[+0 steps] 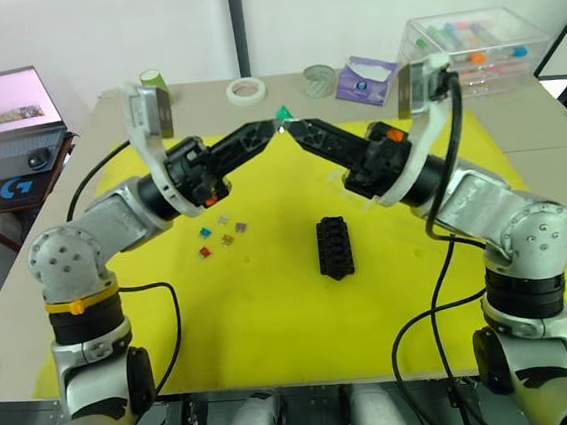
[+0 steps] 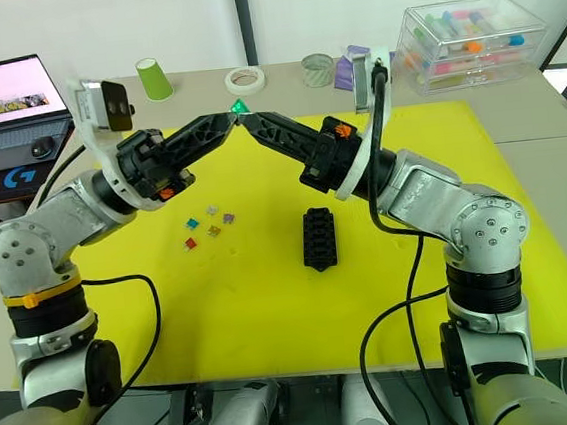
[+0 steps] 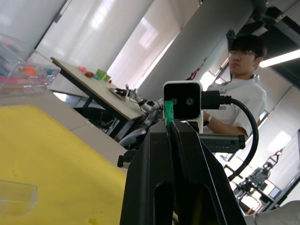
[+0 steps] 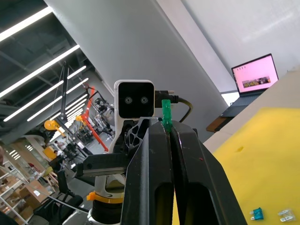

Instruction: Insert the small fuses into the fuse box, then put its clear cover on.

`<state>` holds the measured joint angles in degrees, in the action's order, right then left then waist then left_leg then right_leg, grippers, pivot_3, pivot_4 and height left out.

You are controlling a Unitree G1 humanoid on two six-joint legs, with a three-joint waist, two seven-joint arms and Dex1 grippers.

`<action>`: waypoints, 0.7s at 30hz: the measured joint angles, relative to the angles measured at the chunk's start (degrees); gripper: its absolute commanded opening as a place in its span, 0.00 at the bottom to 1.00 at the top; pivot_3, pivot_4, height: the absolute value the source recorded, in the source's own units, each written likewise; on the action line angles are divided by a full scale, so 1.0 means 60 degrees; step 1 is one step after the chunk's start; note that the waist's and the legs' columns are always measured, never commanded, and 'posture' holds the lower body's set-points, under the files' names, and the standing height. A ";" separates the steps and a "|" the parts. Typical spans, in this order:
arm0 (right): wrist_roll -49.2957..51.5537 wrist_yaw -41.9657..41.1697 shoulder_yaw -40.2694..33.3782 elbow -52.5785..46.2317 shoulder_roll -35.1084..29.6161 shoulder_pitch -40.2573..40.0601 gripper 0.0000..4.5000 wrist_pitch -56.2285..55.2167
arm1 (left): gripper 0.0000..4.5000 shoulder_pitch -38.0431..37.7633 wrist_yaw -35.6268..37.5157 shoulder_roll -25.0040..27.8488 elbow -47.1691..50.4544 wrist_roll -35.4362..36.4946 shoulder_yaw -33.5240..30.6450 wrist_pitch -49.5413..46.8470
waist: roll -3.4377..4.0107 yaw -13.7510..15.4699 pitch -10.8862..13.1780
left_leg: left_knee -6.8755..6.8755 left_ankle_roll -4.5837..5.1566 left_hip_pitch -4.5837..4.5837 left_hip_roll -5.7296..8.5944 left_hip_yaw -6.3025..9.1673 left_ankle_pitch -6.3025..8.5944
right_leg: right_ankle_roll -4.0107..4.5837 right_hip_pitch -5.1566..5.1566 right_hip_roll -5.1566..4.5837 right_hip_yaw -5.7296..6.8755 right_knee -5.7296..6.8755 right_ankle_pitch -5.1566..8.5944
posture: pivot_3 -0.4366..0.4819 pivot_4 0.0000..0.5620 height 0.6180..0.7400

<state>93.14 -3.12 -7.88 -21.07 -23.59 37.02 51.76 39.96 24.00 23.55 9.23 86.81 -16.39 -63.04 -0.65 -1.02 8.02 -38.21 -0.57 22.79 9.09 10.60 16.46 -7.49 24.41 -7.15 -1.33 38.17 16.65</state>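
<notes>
Where claws meet, green fuse (image 4: 166, 114) pinched; person (image 3: 234, 93) behind.

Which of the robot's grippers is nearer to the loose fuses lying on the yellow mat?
Left. Both grippers meet raised above the mat's far side, pinching a green fuse. The left gripper comes from the loose fuses' side; the right gripper comes from beyond the fuse box.

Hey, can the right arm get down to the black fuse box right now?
Probably yes: the fuse box lies bare on the yellow mat below that arm, loose fuses well aside. But the right end effector and left end effector both pinch the green fuse.
</notes>
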 measured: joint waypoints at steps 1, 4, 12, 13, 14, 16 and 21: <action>0.0010 0.0002 0.0004 0.0000 -0.0002 0.0000 0.00 -0.0005 | 0.00 -0.0001 0.0002 0.0004 0.0000 0.0006 0.0001 0.0000 | 0.0000 0.0003 0.0000 | 0.0000 0.0000 0.0000 0.0000 0.0000 0.0000 | 0.0000 0.0000 0.0000 0.0001 0.0000 0.0000 | 0.48 0.27 1.00; 0.0059 0.0009 0.0012 0.0000 -0.0007 0.0000 0.00 -0.0008 | 0.00 -0.0004 0.0041 0.0028 0.0001 0.0015 0.0006 0.0000 | 0.0000 0.0001 0.0000 | 0.0000 0.0000 0.0000 0.0000 0.0000 0.0000 | 0.0000 0.0000 0.0000 0.0000 0.0000 0.0000 | 0.48 0.27 1.00; 0.0085 0.0103 0.0045 0.0002 -0.0237 -0.0006 0.00 -0.0009 | 0.21 -0.0413 0.0134 0.0828 0.0047 0.0114 0.0306 -0.0376 | 0.0003 -0.0016 0.0002 | 0.0004 0.0000 -0.0001 -0.0001 -0.0001 0.0000 | 0.0000 0.0002 0.0002 -0.0004 0.0000 0.0000 | 0.48 0.27 1.00; 0.0093 0.0100 0.0034 0.0005 -0.0359 -0.0013 0.00 0.0004 | 0.29 -0.0514 0.0149 0.0998 0.0063 0.0158 0.0331 -0.0500 | 0.0003 -0.0013 0.0002 | 0.0005 0.0000 -0.0001 -0.0001 0.0000 0.0000 | 0.0000 0.0002 0.0003 -0.0004 0.0000 0.0000 | 0.48 0.27 1.00; 0.0132 0.0071 0.0027 0.0008 -0.0596 -0.0026 0.00 0.0063 | 0.37 -0.0698 0.0239 0.1293 0.0143 0.0237 0.0344 -0.0627 | 0.0003 -0.0015 0.0002 | 0.0006 0.0000 -0.0001 -0.0001 -0.0001 0.0000 | 0.0000 0.0003 0.0003 -0.0005 -0.0001 0.0000 | 0.48 0.27 1.00; 0.0282 -0.0044 -0.0041 0.0034 -0.1138 -0.0081 0.00 0.0201 | 0.53 -0.1109 0.0520 0.1853 0.0461 0.0279 0.0330 -0.0720 | 0.0007 -0.0012 0.0004 | 0.0011 0.0000 -0.0001 -0.0001 -0.0001 0.0000 | 0.0000 0.0004 0.0005 -0.0005 -0.0004 0.0000 | 0.48 0.27 1.00; 0.0185 -0.0914 -0.0101 0.0144 -0.2505 -0.0106 0.00 0.0814 | 0.90 -0.2288 0.2008 0.2946 0.2171 -0.0540 0.0369 -0.0473 | 0.0010 0.0017 0.0006 | 0.0016 0.0001 -0.0001 -0.0005 -0.0010 0.0000 | 0.0001 0.0000 0.0003 -0.0009 -0.0025 0.0001 | 0.48 0.27 1.00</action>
<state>94.26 -8.61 -8.49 -20.21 -38.62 36.38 56.65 26.24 36.04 41.23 22.26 83.57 -14.18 -65.88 -0.59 -0.92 8.05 -38.12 -0.56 22.78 9.06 10.54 16.47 -7.48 24.40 -7.13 -1.38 38.02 16.66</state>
